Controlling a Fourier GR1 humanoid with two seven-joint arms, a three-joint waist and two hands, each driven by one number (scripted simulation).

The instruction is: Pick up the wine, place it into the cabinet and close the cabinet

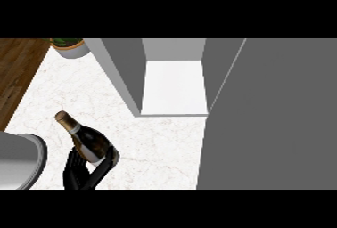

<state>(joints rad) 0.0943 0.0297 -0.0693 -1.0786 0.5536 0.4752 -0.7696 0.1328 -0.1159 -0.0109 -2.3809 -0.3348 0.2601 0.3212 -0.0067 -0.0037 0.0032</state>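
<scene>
Head view | wine (84,137) tilted | gripped by left hand (84,171) below

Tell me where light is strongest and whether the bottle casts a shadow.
Head view: the cabinet's shelf is brightest, near white; its open door is flat grey; the wine bottle in the left hand casts no visible shadow on the counter.

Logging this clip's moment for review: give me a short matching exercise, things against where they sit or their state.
Things:
1. wine bottle
2. cabinet
3. potted plant

States:
A. at the counter's far left corner
B. door open, shelf showing
C. tilted, held in the left hand

Pairs: 1-C, 2-B, 3-A
</scene>
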